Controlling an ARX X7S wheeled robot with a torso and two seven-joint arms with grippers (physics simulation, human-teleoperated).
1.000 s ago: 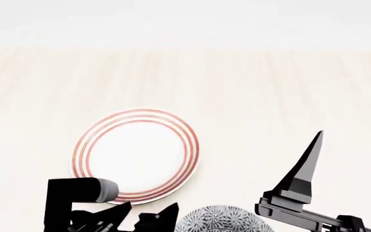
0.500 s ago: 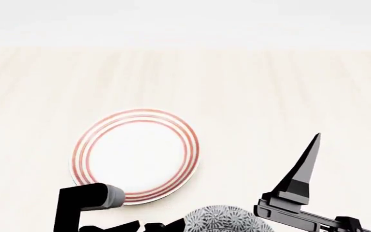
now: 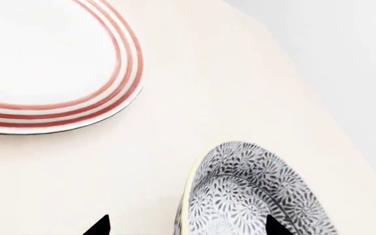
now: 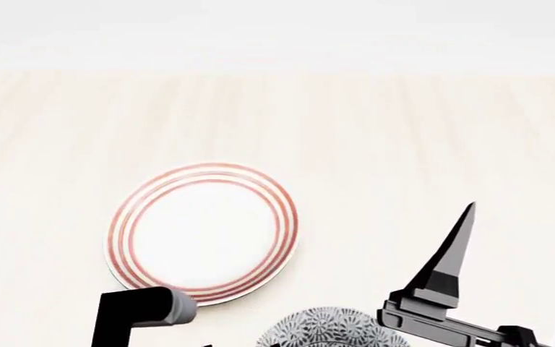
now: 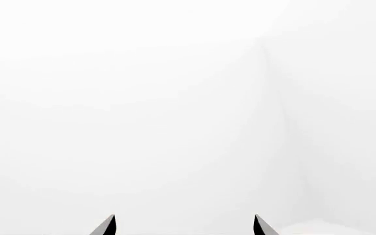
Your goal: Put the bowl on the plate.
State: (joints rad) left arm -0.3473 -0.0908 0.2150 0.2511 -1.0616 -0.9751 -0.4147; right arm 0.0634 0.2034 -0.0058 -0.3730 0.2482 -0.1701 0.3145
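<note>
Down low, left gripper (image 3: 186,226): only two dark fingertips (image 3: 100,226) show at the edge of the left wrist view, set wide apart. One tip lies over the bare table, the other over the bowl's inside; the near rim of the bowl (image 3: 253,193) runs between them. Contact with the rim cannot be told from this view. In the head view the claw itself is out of frame; only the left arm's black link with its grey cuff (image 4: 152,307) shows, at the near edge of the plate.

Right gripper (image 5: 184,226): two dark tips wide apart in the right wrist view, nothing between them, facing a blank white background. In the head view one long black finger (image 4: 448,253) points up and away, above the table, right of the bowl. Holding nothing.

Bowl: dense grey-blue floral pattern inside and out, sitting on the table at the near edge of the head view (image 4: 328,327), between the two arms. Upright, not on the plate.

Plate (image 4: 203,231): white, three red rings at the rim, plain centre. Flat on the table, farther out and left of the bowl. A strip of bare tabletop separates them; near, not touching.

Table (image 4: 403,137): pale wood grain, running far back.
</note>
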